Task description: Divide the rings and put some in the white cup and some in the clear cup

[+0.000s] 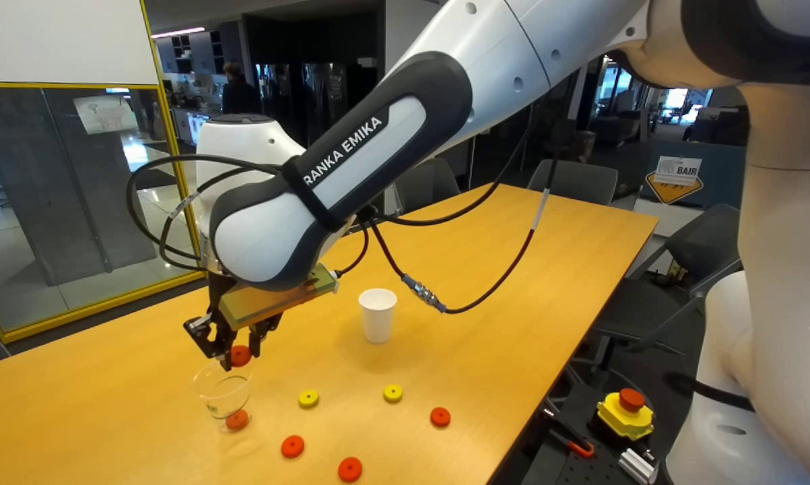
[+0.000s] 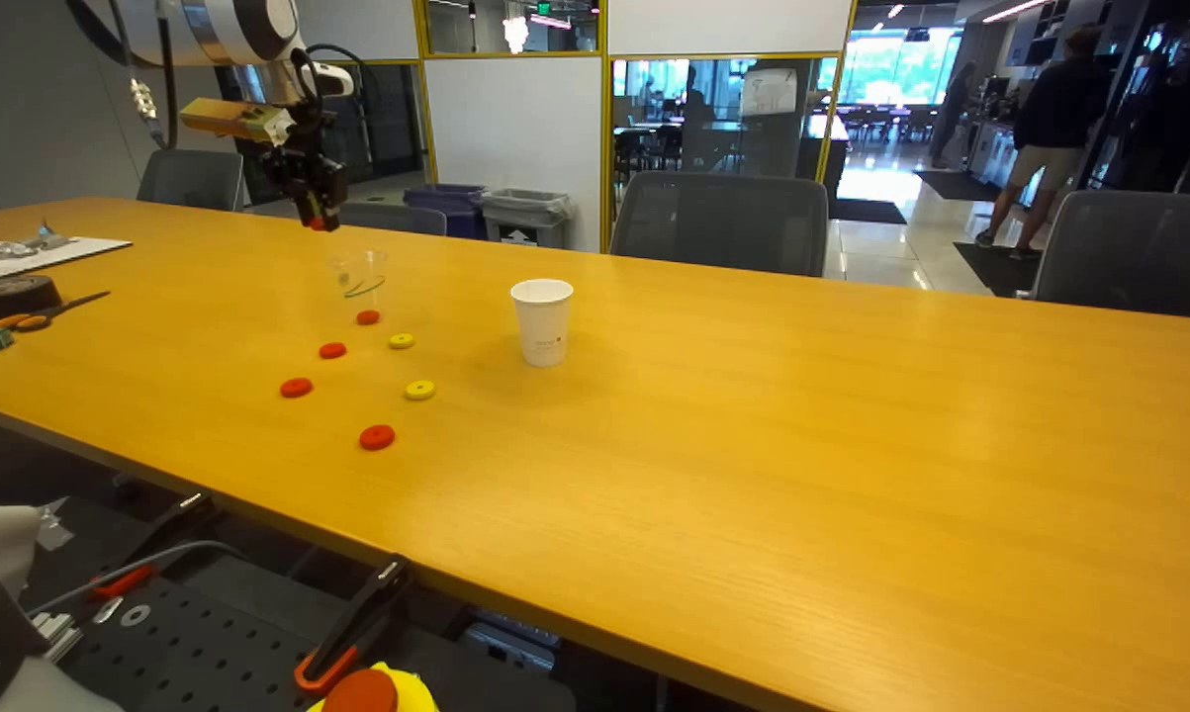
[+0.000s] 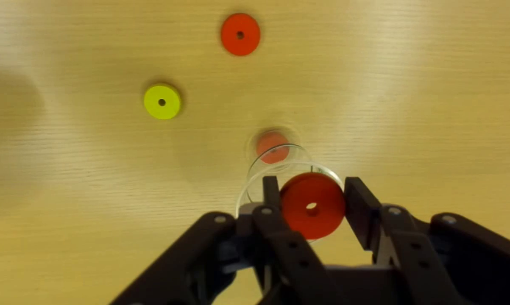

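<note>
Reads “RANKA EMIKA” along the arm (image 1: 361, 158), “BAIR” on a sign (image 1: 677, 172) far from the jaws. Holds a red ring (image 3: 313, 189) between the jaws of the gripper (image 1: 241, 358) — just above the clear cup (image 1: 223, 397), with a second ring (image 3: 273, 144) inside.

You can read "RANKA EMIKA" along the robot forearm (image 1: 371, 158), "KA" on its lower section (image 2: 6, 655) and "BAIR" on a white sheet (image 1: 677, 170). A grey bin (image 2: 527, 216) bears a white arrow (image 2: 518, 238); the white cup (image 2: 542, 324) carries print too small to read.
</note>
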`<state>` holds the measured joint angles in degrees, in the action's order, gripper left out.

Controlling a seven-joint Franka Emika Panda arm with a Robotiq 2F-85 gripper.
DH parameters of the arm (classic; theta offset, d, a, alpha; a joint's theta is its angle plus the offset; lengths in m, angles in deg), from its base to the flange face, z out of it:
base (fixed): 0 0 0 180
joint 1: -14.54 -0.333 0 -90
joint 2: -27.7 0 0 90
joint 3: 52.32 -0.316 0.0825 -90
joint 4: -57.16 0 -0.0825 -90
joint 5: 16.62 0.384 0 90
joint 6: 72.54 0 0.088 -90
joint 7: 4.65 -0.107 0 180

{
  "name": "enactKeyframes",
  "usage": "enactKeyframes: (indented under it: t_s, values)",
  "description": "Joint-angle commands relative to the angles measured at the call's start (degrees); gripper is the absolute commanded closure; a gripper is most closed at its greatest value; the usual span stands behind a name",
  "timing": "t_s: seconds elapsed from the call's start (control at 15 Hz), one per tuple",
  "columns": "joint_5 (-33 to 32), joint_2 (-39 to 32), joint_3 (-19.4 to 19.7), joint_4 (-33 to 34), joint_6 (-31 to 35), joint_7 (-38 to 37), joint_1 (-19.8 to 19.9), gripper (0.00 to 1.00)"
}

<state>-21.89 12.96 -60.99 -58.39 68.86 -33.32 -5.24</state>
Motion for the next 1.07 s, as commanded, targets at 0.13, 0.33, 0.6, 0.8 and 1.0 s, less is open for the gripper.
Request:
enactKeyframes:
  t_s: [0.13, 0.33, 0.6, 0.8, 1.0]
  values:
    - [-0.58, -7.06, -0.23, 9.32, -3.95, 2.21, -0.73, 0.81]
    - [-0.83, -10.31, 0.44, 13.59, -5.86, 3.68, -0.87, 0.8]
    - [-0.43, -13.32, 1.11, 17.46, -7.46, 5.31, -0.89, 0.81]
    - [0.0, -15.14, 1.35, 19.41, -8.26, 6.28, -0.81, 0.81]
    - [0.4, -16.51, 1.46, 20.68, -8.84, 7.01, -0.69, 0.81]
